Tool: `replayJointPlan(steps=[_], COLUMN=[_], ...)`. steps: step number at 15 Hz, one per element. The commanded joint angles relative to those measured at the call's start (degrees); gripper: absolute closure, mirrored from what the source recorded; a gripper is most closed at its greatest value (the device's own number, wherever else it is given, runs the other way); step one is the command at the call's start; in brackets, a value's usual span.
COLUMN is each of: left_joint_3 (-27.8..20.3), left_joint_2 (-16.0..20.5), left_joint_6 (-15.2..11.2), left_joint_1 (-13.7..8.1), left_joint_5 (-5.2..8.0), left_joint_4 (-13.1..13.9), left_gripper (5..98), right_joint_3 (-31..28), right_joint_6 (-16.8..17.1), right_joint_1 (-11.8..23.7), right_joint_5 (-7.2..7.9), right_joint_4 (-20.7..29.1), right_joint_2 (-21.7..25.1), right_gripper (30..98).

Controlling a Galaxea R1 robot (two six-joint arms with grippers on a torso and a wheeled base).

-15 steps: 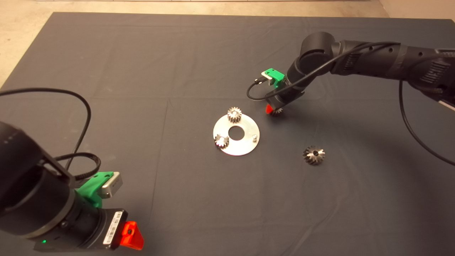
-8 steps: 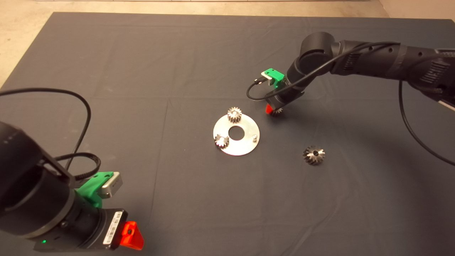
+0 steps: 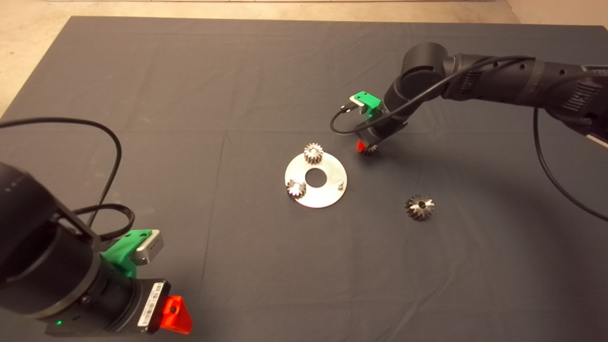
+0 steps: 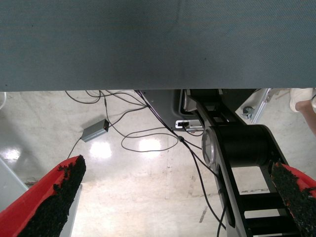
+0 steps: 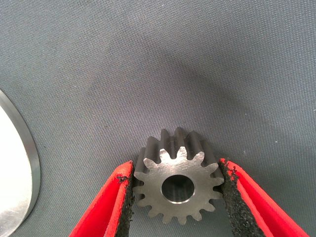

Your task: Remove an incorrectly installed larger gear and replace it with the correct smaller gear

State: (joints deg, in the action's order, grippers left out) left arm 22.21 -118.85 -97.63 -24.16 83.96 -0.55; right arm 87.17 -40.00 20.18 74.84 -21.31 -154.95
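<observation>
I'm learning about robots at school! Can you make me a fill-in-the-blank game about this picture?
1. The right tool grips the smaller gear with its two ____ fingers.
2. The round metal plate has ____ small gears sitting on it.
3. The larger gear lies on the dark ____, away from the plate.
4. The left tool is ____ and holds nothing.

Missing words: red; two; mat; open

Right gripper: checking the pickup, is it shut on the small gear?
Shut on it: in the wrist view both pads of the right gripper touch the smaller gear.
</observation>
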Motion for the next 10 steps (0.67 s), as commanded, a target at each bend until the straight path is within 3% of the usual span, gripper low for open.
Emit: replayJointPlan(steps=[1,10], left_joint_3=[-1.05,-0.96], left_joint_2=[0.41,0.32], left_joint_6=[0.16,0.23], left_joint_1=[-0.62,-0.61], left_joint_5=[0.07,0.33], left_joint_4=[-0.07,-0.07], left_gripper=[6.1,6.1], right_joint_3=[-0.44,-1.41], right_joint_6=[0.09,0.09], right_joint_1=[1.19,1.1], right_joint_5=[0.31,2.26], right_joint_4=[-2.94,-3.82], right_joint_2=[-0.12,-0.14], right_gripper=[84.5,86.7])
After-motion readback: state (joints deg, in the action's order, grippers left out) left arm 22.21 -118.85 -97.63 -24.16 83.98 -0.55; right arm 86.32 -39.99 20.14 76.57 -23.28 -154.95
